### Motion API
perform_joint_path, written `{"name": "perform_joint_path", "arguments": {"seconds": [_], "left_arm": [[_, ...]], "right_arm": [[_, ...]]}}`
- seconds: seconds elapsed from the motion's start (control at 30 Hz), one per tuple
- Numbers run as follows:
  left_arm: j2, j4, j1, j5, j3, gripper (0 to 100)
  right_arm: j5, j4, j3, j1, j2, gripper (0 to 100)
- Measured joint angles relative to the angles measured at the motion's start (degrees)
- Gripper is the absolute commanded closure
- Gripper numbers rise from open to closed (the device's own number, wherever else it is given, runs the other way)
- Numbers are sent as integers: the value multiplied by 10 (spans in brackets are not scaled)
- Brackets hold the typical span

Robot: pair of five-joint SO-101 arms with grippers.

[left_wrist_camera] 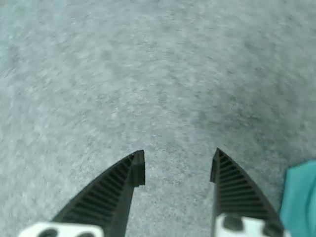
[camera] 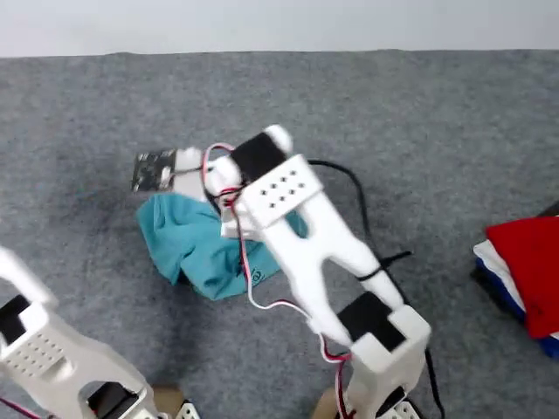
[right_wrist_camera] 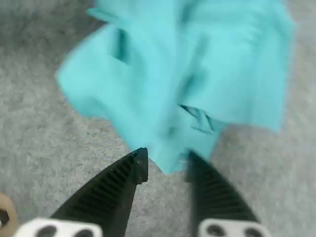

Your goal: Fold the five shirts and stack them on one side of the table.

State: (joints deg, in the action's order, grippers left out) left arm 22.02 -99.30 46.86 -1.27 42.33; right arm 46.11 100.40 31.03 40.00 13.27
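Right wrist view: teal shirt (right_wrist_camera: pixel 197 74) bunched just ahead of my right gripper (right_wrist_camera: pixel 168 158), its near edge dipping between the spread jaws.

I see that edge lying between the two tips, which are not closed on it. My left gripper (left_wrist_camera: pixel 178 163) hangs with its jaws wide apart over the grey table cover (left_wrist_camera: pixel 148 74), the same shirt just off to one side. From the high view, the right arm (camera: pixel 297 218) stretches over the crumpled shirt and hides part of it, with a black cable (camera: pixel 354 188) trailing beside. A stack of folded shirts (camera: pixel 515 279), with a red shirt (camera: pixel 528 253) on top, sits at that view's right edge, well apart. The cover runs back to a pale wall (camera: pixel 262 26).
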Motion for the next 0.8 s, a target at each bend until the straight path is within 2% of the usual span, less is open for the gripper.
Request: {"name": "perform_joint_path", "arguments": {"seconds": [0.17, 0.43, 0.57, 0.8], "left_arm": [[-44, 0, -67, -47, -58, 776], [-78, 2, -196, -67, -279, 776], [-78, 11, -210, -67, -367, 776], [-78, 72, -259, -67, -455, 770]], "right_arm": [[-36, 0, -8, -31, -60, 792], [-41, 0, -85, -87, -119, 793], [-50, 0, -113, -89, -120, 793], [-121, 0, -116, -106, -95, 793]]}}
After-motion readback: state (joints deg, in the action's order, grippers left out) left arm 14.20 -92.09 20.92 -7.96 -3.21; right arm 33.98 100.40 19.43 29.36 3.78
